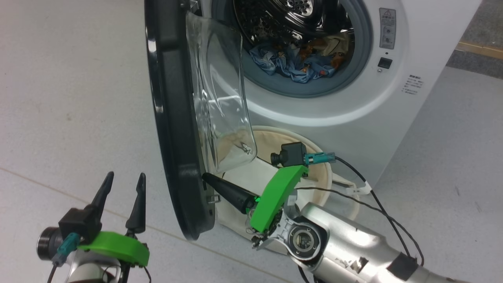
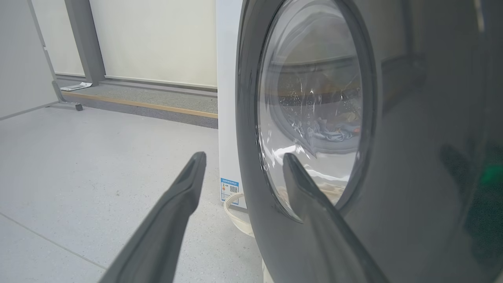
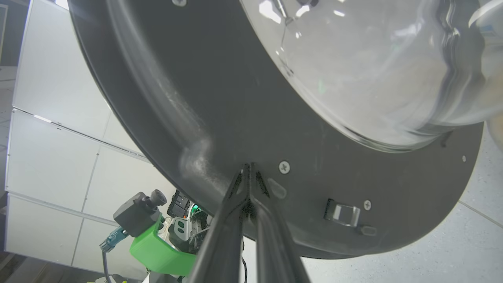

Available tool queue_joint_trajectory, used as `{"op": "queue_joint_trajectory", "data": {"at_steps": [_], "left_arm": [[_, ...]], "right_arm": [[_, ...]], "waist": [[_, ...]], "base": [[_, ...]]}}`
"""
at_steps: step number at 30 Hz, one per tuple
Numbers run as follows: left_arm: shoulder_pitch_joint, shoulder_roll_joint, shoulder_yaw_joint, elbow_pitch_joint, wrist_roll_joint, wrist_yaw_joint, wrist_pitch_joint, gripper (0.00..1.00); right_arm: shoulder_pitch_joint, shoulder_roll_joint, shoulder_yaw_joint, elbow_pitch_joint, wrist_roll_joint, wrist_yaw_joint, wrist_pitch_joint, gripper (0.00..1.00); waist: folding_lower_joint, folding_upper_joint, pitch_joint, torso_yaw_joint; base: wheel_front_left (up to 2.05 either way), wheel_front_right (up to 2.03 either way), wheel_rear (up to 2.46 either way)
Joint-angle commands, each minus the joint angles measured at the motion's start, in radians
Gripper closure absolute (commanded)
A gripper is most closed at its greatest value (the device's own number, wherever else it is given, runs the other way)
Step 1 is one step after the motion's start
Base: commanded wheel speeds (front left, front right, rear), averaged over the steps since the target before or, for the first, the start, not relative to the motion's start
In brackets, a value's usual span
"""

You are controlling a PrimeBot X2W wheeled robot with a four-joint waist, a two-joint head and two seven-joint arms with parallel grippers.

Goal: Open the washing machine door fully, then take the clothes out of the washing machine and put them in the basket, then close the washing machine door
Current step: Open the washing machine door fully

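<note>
Pale grey speckled floor point(image 1: 70, 98) spreads out at the left, matte and crossed by a thin seam. At the near left the left gripper point(image 1: 126, 174) stands with its two tapered dark fingers spread wide and holding nothing, beside the door's outer face but clear of it. The door point(image 1: 173, 118) is swung out edge-on, a wide glossy black ring. From its inner side bulges a clear glass bowl point(image 1: 220, 98), smooth and streaked with reflections. Low on that inner face, near a screw and a small metal latch, the right gripper point(image 1: 205, 177) has its fingers pressed together into one point, empty, with the tip against the black plastic. Behind it sits the basket point(image 1: 275, 137), a round cream canvas tub on the floor just in front of the machine. The washing machine point(image 1: 353, 118) is a white box with a grey rubber ring around a perforated steel drum point(image 1: 298, 15). The clothes point(image 1: 294, 65) lie crumpled inside, blue fabric with orange prints and some cream.
</note>
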Motion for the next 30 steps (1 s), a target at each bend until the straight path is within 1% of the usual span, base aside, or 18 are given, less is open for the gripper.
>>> {"op": "queue_joint_trajectory", "data": {"at_steps": [1, 6, 8, 10, 14, 17, 19, 22, 25, 30], "left_arm": [[-0.054, 0.03, 0.041, -0.028, -0.009, 0.004, -0.012, 0.0], [-0.046, 0.041, 0.051, -0.026, -0.012, 0.006, -0.012, 0.0], [-0.044, 0.048, 0.057, -0.026, -0.013, 0.008, -0.012, 0.0], [-0.042, 0.057, 0.064, -0.028, -0.015, 0.009, -0.012, 0.0], [-0.036, 0.076, 0.08, -0.034, -0.019, 0.013, -0.012, 0.0], [-0.025, 0.091, 0.092, -0.039, -0.024, 0.016, -0.012, 0.0], [-0.019, 0.102, 0.099, -0.043, -0.027, 0.018, -0.012, 0.0], [-0.01, 0.115, 0.111, -0.053, -0.035, 0.022, -0.011, 0.0], [-0.004, 0.122, 0.119, -0.062, -0.042, 0.025, -0.01, 0.0], [0.001, 0.135, 0.126, -0.07, -0.05, 0.029, -0.005, 0.0]], "right_arm": [[-0.033, 0.025, -0.003, -0.02, 0.008, 0.008, -0.021, 0.0], [-0.043, 0.025, 0.002, 0.012, 0.027, 0.008, -0.08, 0.0], [-0.045, 0.025, -0.001, 0.021, 0.014, 0.008, -0.104, 0.0], [-0.049, 0.02, 0.003, 0.034, -0.029, 0.008, -0.142, 0.0], [-0.043, -0.015, 0.015, 0.042, -0.119, 0.008, -0.23, 0.0], [-0.026, -0.049, 0.0, 0.036, -0.184, 0.008, -0.261, 0.0], [-0.015, -0.073, -0.029, 0.034, -0.238, 0.008, -0.269, 0.0], [0.018, -0.097, -0.166, 0.016, -0.366, 0.008, -0.27, 0.0], [0.085, -0.107, -0.317, -0.021, -0.504, 0.008, -0.271, 0.0], [0.196, -0.106, -0.531, -0.065, -0.757, 0.008, -0.271, 0.0]], "waist": [[0.0, 0.0, -0.001, -0.001], [0.0, 0.0, -0.007, -0.018], [0.0, 0.0, -0.01, -0.029], [0.0, 0.0, -0.014, -0.042], [0.0, 0.0, -0.024, -0.068], [0.0, 0.0, -0.032, -0.091], [0.0, 0.0, -0.033, -0.106], [0.0, 0.0, -0.033, -0.127], [0.0, 0.0, -0.035, -0.14], [0.0, 0.0, -0.036, -0.157]], "base": [[0.0, 0.0, 0.0], [0.0, 0.0, 0.0], [0.0, 0.0, 0.0], [0.0, 0.0, 0.0], [0.0, 0.0, 0.0], [0.0, 0.0, 0.0], [0.0, 0.0, 0.0], [0.0, 0.0, 0.0], [0.0, 0.0, 0.0], [0.0, 0.0, 0.0]]}}
